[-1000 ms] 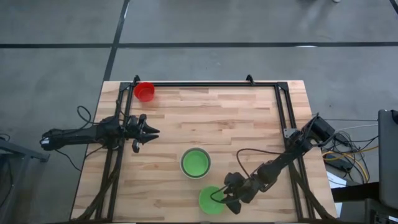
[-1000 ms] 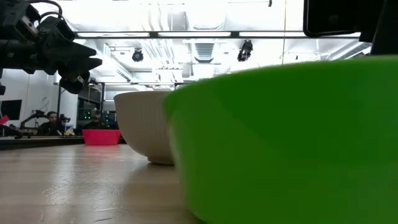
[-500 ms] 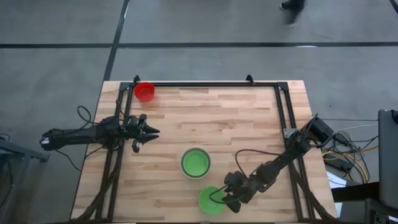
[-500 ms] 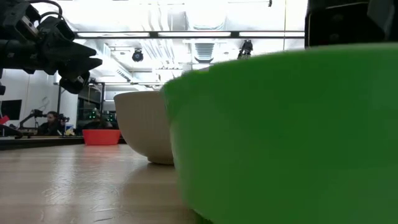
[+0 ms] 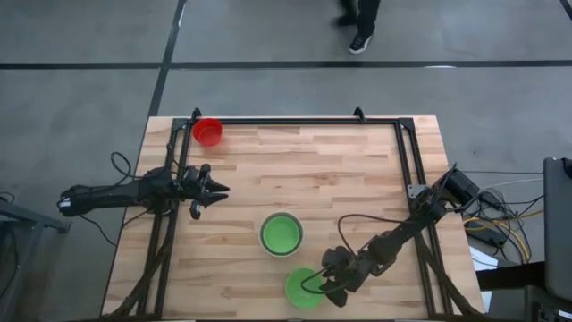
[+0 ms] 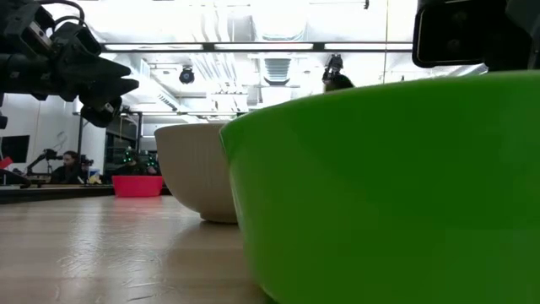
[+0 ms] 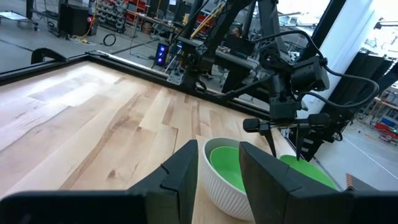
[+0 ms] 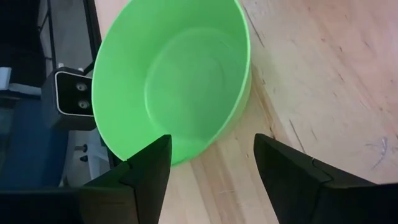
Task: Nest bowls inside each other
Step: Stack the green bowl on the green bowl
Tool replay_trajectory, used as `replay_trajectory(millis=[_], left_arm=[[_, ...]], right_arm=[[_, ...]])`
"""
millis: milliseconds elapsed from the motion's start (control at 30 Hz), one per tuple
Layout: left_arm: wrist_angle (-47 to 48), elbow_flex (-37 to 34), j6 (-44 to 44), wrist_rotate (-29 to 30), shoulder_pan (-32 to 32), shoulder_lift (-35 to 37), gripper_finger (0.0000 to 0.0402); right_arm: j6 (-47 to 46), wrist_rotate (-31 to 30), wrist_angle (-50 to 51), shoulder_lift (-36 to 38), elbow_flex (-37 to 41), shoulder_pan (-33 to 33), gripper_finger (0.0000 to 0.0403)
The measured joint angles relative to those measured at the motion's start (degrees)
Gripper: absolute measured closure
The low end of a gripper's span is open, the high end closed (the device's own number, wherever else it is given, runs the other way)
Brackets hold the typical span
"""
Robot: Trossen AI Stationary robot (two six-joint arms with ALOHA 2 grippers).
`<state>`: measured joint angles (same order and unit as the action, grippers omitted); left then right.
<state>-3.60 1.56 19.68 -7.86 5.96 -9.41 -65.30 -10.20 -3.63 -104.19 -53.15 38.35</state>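
Observation:
A bright green bowl [image 5: 299, 288] [image 8: 174, 81] stands on its base near the table's front edge and fills the low view [image 6: 380, 194]. My right gripper [image 5: 323, 288] [image 8: 211, 168] is open at this bowl's right rim; in the left wrist view one finger [image 7: 298, 142] is over the inside and the other [image 7: 272, 140] is outside. A whitish bowl [image 5: 264, 234] [image 6: 194, 177] holds a green bowl [image 5: 281, 235] [image 7: 227, 168]. The red bowl [image 5: 207, 131] [image 6: 137, 186] stands at the far left corner. My left gripper [image 5: 222, 190] [image 7: 221, 165] waits open at the left, pointing level. My right gripper comes at the green bowl's right rim [image 8: 239, 124] slanting down from the table's right, with one finger inside the hollow and one outside. I cannot tell whether either finger touches the rim. The bowl stands upright on the table.
A black frame rail [image 5: 295, 121] runs along the table's far edge and down both sides. A small camera box [image 8: 73, 93] sits just past the green bowl at the near edge. Bare wood lies between the red bowl and the whitish bowl.
The near green bowl has rocked. In the low view its rim rose and shifted sideways, then settled back about level. My right gripper has stayed at the bowl's right rim with its fingers apart.

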Motion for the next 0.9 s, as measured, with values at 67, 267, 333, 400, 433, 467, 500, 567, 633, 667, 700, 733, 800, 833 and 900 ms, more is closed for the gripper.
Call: replay_trajectory(millis=[67, 267, 333, 400, 433, 467, 500, 567, 633, 667, 700, 733, 800, 833, 900], left_arm=[[0.02, -0.02, 0.0, 0.0, 0.0, 0.0, 0.028], [0.02, -0.01, 0.0, 0.0, 0.02, 0.0, 0.028], [0.02, 0.0, 0.0, 0.0, 0.01, 0.0, 0.028], [0.0, 0.0, 0.0, 0.0, 0.01, 0.0, 0.028], [0.0, 0.0, 0.0, 0.0, 0.01, 0.0, 0.028], [0.02, 0.0, 0.0, 0.0, 0.01, 0.0, 0.028], [0.02, 0.0, 0.0, 0.0, 0.0, 0.0, 0.028], [0.02, 0.0, 0.0, 0.0, 0.0, 0.0, 0.028], [0.02, -0.01, 0.0, 0.0, 0.02, 0.0, 0.028], [0.02, 0.0, 0.0, 0.0, 0.02, 0.0, 0.028], [0.02, 0.0, 0.0, 0.0, 0.0, 0.0, 0.028], [0.02, 0.0, 0.0, 0.0, 0.02, 0.0, 0.028], [0.02, 0.0, 0.0, 0.0, 0.0, 0.0, 0.028], [0.01, 0.0, 0.0, 0.0, 0.01, 0.0, 0.028], [0.02, 0.0, 0.0, 0.0, 0.02, 0.0, 0.028]], right_arm=[[0.3, 0.05, -0.18, 0.0, 0.01, -0.01, 0.0192], [1.32, 1.1, -1.7, 0.01, 0.0, -0.13, 0.0249], [1.42, 1.31, -1.69, 0.01, 0.0, -0.3, 0.0271], [1.42, 1.29, -1.69, 0.01, 0.0, -0.34, 0.0295], [1.42, 1.29, -1.71, 0.01, 0.0, -0.37, 0.0306], [1.42, 1.29, -1.69, 0.01, 0.0, -0.37, 0.0319], [1.42, 1.29, -1.67, 0.01, 0.0, -0.39, 0.033], [1.42, 1.3, -1.53, 0.01, 0.0, -0.39, 0.0352], [1.42, 1.31, -1.46, 0.01, 0.0, -0.39, 0.0374], [1.46, 1.32, -1.42, 0.01, 0.0, -0.39, 0.0384], [1.7, 1.37, -1.29, 0.01, 0.0, -0.39, 0.0389], [2.04, 1.55, -1.23, 0.01, 0.0, -0.39, 0.0391], [2.3, 1.73, -1.23, 0.01, 0.0, -0.39, 0.0393], [2.28, 1.7, -1.23, 0.01, 0.0, -0.39, 0.0394], [2.3, 1.7, -1.23, 0.01, 0.0, -0.48, 0.0394]])
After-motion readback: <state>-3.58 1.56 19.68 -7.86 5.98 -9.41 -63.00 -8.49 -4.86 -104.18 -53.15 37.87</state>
